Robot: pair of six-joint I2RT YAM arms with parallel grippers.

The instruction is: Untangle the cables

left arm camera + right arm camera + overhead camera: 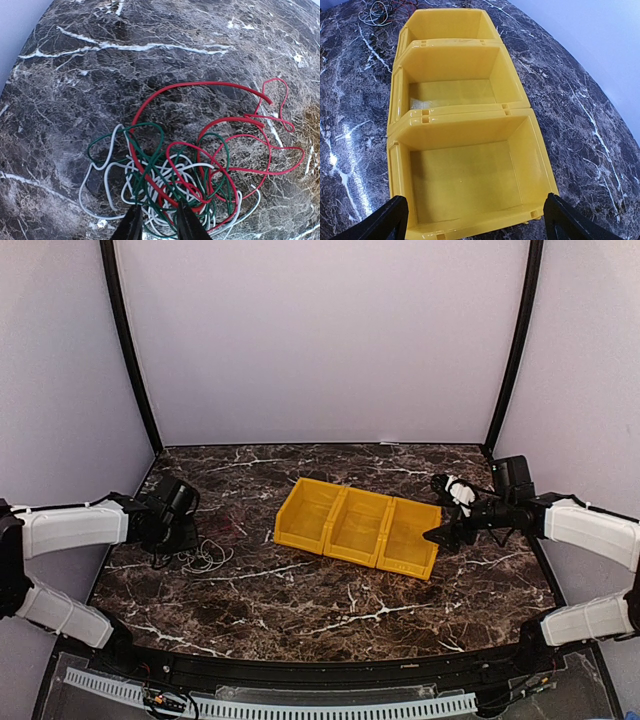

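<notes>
The cables lie in one tangle on the marble table: a white wire, a red wire and a green wire, not black, looped through each other. The red loops spread out to the right. In the top view the tangle sits at the left. My left gripper is low over the tangle's near edge, its jaws a narrow gap apart with white and green strands between them; it shows in the top view. My right gripper is wide open and empty above the nearest bin, at the right.
Three joined yellow bins stand at the table's middle, all empty. The tangle also shows far off in the right wrist view. Purple walls close in the back and sides.
</notes>
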